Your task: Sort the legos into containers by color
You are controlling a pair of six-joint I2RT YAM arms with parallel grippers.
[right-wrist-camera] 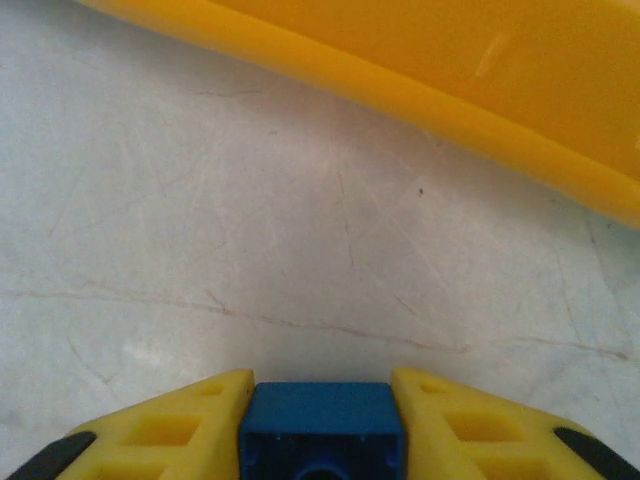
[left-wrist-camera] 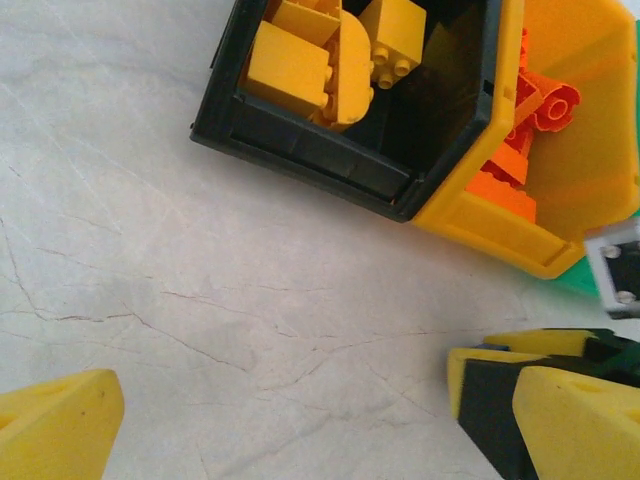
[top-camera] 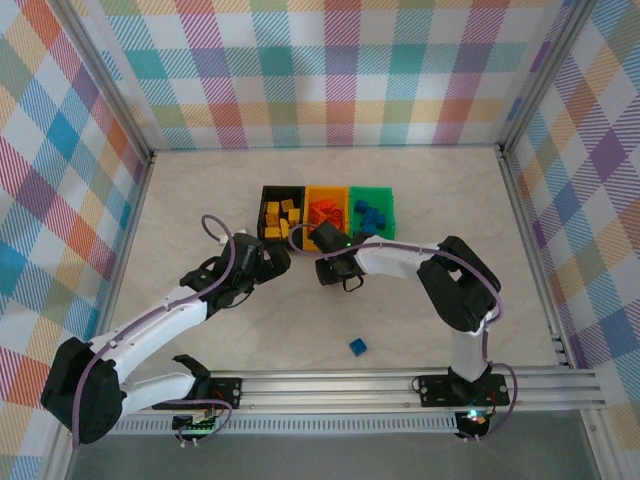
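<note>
The orange bin [top-camera: 327,189] stands on the pale table [top-camera: 200,200] and holds the red bricks [top-camera: 326,211]. The black bin [top-camera: 263,212] is joined to its left side and holds the yellow bricks [top-camera: 283,216]. The green bin [top-camera: 392,212] is joined to its right side and holds some blue bricks [top-camera: 371,216]. The right gripper [right-wrist-camera: 320,390] is just in front of the orange bin, on the side nearest the arms. Its jaws are squeezed onto one blue brick [right-wrist-camera: 320,428]. In the right wrist view that brick sits tight between the two yellow fingers [right-wrist-camera: 190,430], with the orange bin's wall close ahead. I cannot tell if the brick touches the table. The left gripper [left-wrist-camera: 300,420] is near the front of the black bin, a little to the left of the orange bin. Its jaws are wide apart, with bare table between them. In the left wrist view the black bin and the orange bin are ahead of it, side by side, with a bit of the green bin past the orange one. A loose brick [top-camera: 358,346], also blue, lies alone on the table, well apart from the orange bin, toward the arms and a little to its right.
</note>
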